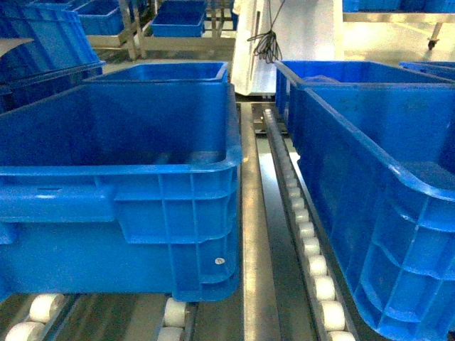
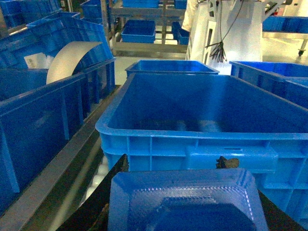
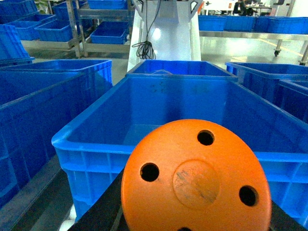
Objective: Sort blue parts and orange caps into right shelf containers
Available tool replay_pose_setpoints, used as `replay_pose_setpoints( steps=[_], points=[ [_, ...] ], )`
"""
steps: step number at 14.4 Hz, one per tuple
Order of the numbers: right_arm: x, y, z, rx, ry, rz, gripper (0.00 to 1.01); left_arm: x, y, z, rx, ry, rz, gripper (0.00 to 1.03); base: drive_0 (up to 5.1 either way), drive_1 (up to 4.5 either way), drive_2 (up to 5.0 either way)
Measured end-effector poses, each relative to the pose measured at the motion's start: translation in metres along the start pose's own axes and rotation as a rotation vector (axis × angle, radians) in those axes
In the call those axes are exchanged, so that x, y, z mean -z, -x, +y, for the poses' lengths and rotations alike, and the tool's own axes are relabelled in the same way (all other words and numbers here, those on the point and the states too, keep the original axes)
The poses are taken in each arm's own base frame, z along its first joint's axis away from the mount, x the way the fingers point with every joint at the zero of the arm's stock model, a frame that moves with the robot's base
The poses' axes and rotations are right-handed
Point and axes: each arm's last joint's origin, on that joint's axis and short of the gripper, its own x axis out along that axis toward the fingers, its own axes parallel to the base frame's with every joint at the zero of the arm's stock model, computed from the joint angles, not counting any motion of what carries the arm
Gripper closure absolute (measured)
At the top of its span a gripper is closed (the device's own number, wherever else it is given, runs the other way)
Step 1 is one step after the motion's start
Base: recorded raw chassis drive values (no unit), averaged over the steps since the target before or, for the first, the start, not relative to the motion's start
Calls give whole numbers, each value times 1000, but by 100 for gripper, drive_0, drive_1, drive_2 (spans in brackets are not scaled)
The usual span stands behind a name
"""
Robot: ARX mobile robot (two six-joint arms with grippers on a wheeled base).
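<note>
Neither gripper shows in the head view. In the left wrist view my left gripper (image 2: 190, 197) is shut on a translucent blue part (image 2: 185, 185), a square ribbed piece between black fingers (image 2: 115, 178). It hangs just short of the near rim of a large blue container (image 2: 192, 137). In the right wrist view my right gripper (image 3: 195, 211) is shut on a round orange cap (image 3: 195, 178) with several holes. That cap hovers before the near rim of another blue container (image 3: 91, 147). The head view shows both containers, one on the left (image 1: 178, 206) and one on the right (image 1: 384, 185).
White rollers (image 1: 313, 263) run along metal rails between and under the containers. A white column with dangling black cables (image 1: 284, 42) stands behind them. More blue crates (image 2: 43, 106) crowd the left side, with a curved white sheet (image 2: 67, 57), and racks of crates (image 1: 178, 21) stand at the back.
</note>
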Motion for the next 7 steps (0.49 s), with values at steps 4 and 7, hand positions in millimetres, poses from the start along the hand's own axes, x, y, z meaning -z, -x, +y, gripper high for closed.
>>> replay_pose_setpoints(
  steps=[4, 7],
  points=[
    [0, 0, 0, 0, 0, 0, 58, 0, 0, 0, 0, 0, 0, 60, 0, 0, 0],
    [0, 0, 0, 0, 0, 0, 58, 0, 0, 0, 0, 0, 0, 60, 0, 0, 0]
  ],
)
